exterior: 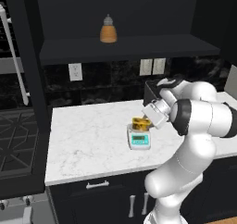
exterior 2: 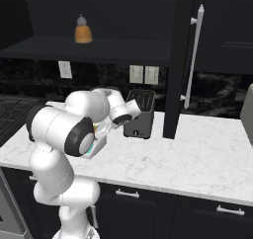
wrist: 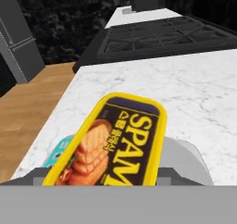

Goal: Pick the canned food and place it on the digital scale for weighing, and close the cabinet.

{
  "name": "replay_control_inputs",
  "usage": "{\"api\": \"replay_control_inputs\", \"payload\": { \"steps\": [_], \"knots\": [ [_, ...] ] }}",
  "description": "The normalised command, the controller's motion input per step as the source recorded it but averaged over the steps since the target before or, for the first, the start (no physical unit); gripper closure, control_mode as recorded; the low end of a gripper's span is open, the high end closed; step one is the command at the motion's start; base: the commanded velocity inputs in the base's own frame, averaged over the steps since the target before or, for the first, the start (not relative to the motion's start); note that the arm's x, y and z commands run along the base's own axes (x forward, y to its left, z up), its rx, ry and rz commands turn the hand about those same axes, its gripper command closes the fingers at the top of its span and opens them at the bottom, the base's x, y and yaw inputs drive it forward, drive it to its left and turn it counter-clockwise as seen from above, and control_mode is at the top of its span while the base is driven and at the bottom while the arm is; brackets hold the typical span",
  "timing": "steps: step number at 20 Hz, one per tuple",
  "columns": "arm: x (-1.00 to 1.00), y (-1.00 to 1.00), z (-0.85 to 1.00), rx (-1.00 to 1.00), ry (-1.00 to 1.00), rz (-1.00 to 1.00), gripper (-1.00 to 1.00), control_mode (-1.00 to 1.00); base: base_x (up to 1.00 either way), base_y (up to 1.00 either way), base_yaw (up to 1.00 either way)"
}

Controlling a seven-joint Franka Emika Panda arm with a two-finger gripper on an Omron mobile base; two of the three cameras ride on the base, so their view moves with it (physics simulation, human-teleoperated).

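The canned food (exterior: 141, 123) is a yellow tin with a dark SPAM label (wrist: 115, 144), resting right above the digital scale (exterior: 139, 140). In the hand view the scale's round grey plate (wrist: 185, 154) and a teal corner (wrist: 59, 151) peek out from under the tin. My gripper (exterior: 145, 120) reaches in from the right and is shut on the tin; its fingertips are hidden. In the right base view my arm covers most of the scale (exterior 2: 97, 145). The dark upper cabinet (exterior: 125, 15) stands open, its door (exterior 2: 179, 60) swung out with a long silver handle (exterior 2: 194, 55).
An orange bottle (exterior: 108, 31) with a grey cap stands on the cabinet shelf. A dark toaster (exterior 2: 140, 113) sits behind the scale by the wall. The stove (exterior: 18, 140) borders the white marble counter (exterior: 88, 140) on the left. The open door (exterior: 25, 56) juts over the counter.
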Motion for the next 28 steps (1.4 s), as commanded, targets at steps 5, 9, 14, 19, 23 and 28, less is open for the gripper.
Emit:
{"api": "replay_control_inputs", "payload": {
  "steps": [5, 9, 14, 19, 23, 28],
  "knots": [
    [0.1, 0.0, -0.16, 0.0, -0.02, 0.0, 1.0, -1.0, 0.0, 0.0, 0.0],
    [0.0, 0.0, -0.02, 0.0, 0.0, 0.0, 1.0, -1.0, 0.0, 0.0, 0.0],
    [0.01, 0.03, -0.07, 0.0, 0.0, 0.0, -1.0, -1.0, 0.0, 0.0, 0.0],
    [-0.08, 0.09, -0.02, 0.0, 0.0, 0.0, -1.0, -1.0, 0.0, 0.0, 0.0],
    [-0.06, 0.05, 0.0, 0.0, 0.0, 0.0, -1.0, -1.0, 0.0, 0.0, 0.0],
    [-0.19, 0.0, 0.07, 0.0, -0.05, 0.0, -1.0, -1.0, 0.0, 0.0, 0.0]
  ]
}}
